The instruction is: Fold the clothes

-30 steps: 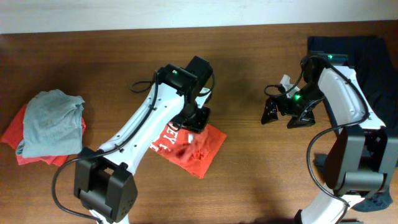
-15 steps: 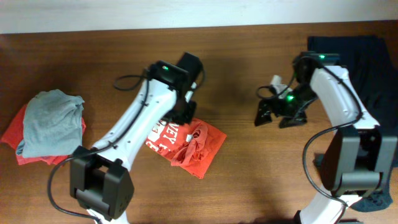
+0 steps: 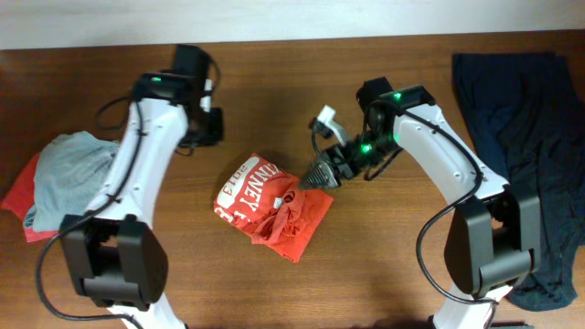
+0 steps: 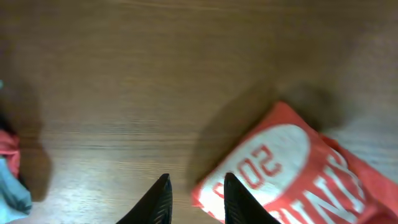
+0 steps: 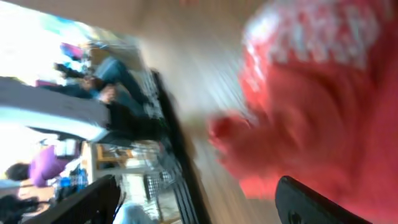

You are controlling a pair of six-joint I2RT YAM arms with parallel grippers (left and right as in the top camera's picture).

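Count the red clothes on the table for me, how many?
2. One red T-shirt with white lettering lies crumpled mid-table; another red piece peeks out from under the grey shirt at the left edge. More may be hidden under it.

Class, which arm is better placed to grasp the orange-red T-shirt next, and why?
Probably right. The right gripper, open, is near the T-shirt's edge; the left gripper, empty, is farther off over the table.

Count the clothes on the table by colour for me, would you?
Orange-red: 2, the lettered T-shirt and a red piece under the grey shirt
Grey: 1, that shirt
Dark navy: 1, the navy garment
Total: 4
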